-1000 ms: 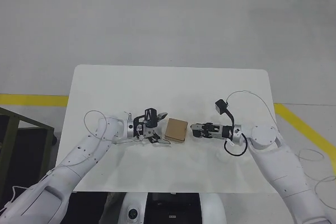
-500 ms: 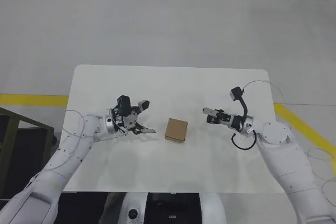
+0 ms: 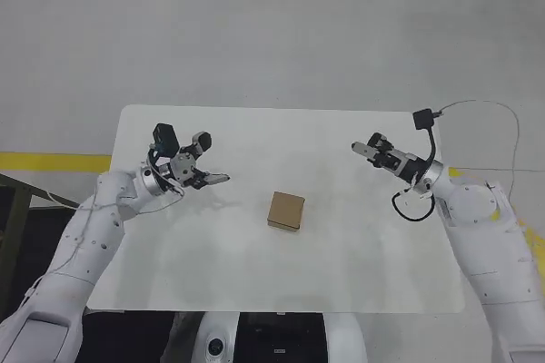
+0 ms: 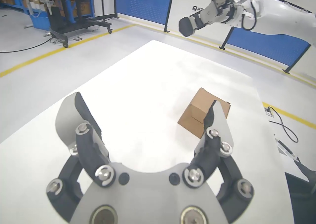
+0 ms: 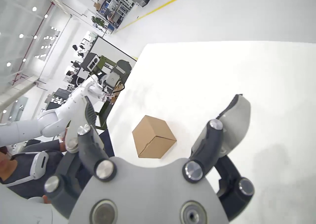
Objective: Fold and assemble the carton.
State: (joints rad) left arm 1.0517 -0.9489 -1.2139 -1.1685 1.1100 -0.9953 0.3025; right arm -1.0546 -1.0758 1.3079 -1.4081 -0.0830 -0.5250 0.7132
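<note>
I see the folded brown carton (image 3: 285, 210) resting on the white table (image 3: 345, 263), between my end effectors and well apart from each. My left end effector (image 3: 213, 161) and right end effector (image 3: 363, 144) are both spread wide, holding nothing.

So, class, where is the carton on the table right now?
In the top view the carton sits near the middle of the white table, between the left arm and the right arm, touching neither.
</note>
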